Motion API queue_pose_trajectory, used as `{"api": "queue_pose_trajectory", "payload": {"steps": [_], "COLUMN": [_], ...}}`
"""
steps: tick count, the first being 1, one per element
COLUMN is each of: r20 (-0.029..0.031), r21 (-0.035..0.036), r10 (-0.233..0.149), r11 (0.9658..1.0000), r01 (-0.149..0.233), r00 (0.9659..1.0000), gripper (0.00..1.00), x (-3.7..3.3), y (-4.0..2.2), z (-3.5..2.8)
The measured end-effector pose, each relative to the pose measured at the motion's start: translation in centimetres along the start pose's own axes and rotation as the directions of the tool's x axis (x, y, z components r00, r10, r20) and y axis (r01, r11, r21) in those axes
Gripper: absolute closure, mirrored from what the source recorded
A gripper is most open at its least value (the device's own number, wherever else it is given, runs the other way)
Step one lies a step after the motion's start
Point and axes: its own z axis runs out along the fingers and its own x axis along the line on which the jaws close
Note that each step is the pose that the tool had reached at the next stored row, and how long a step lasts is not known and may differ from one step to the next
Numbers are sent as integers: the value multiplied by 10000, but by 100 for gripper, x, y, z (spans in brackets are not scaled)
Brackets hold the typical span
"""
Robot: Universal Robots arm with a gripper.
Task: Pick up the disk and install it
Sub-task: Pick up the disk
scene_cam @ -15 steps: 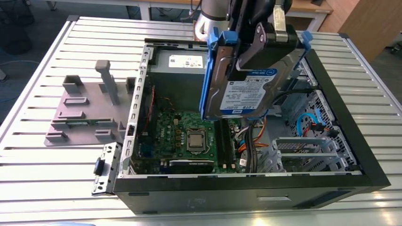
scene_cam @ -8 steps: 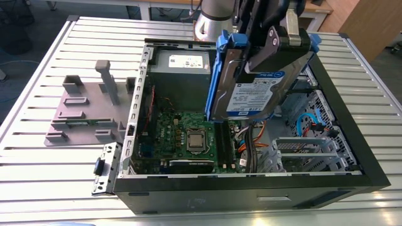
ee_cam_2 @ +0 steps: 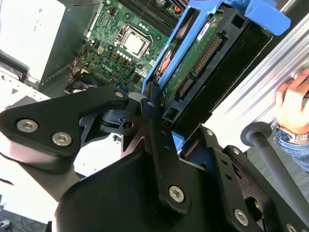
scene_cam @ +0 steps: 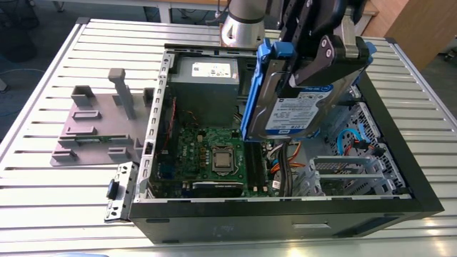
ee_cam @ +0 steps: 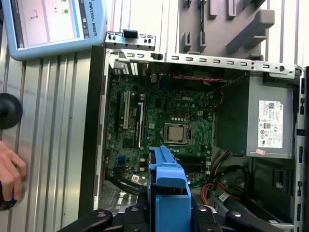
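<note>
One disk (scene_cam: 300,107) is in play, and it hangs tilted above the open computer case (scene_cam: 400,160), clamped in the gripper (scene_cam: 325,56), whose black fingers (ee_cam_2: 152,121) are closed on the blue bracket around the silver drive. Going from the exterior view's left to its right: a grey fixture plate (scene_cam: 100,128) with upright posts lies on the slatted bench (scene_cam: 43,187), right beside the case; then comes the case with the green motherboard (scene_cam: 214,150) and the grey power supply (scene_cam: 207,80); then the held disk, label facing the camera, above the gap between the motherboard and the metal drive cage (scene_cam: 350,171) at the case's near right corner. To do this step well, I judge the disk should be levelled and squared to its bay first, kept clear of the orange and blue cables (scene_cam: 286,158) beneath it. In the second wrist view the connector edge of the drive points up toward the gripper, and a person's hand (ee_cam_2: 294,104) rests on the bench just beside the case; worth minding.
</note>
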Motion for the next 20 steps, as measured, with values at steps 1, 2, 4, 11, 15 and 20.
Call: {"api": "queue_pose_trajectory", "payload": {"steps": [1,2,4,11,15,20], "r20": [0,1,0,0,1,0], "r21": [0,0,-1,-1,0,-1], "r10": [0,-1,0,-1,0,0], "r11": [10000,10000,10000,10000,10000,10000], "r01": [0,1,0,1,0,0], "r00": [10000,10000,10000,10000,10000,10000], "gripper": [63,63,63,63,63,63], "x": [7,14,27,79,103,130], "y": [-9,-17,-30,-56,-66,-77], "z": [0,1,1,3,4,5]}}
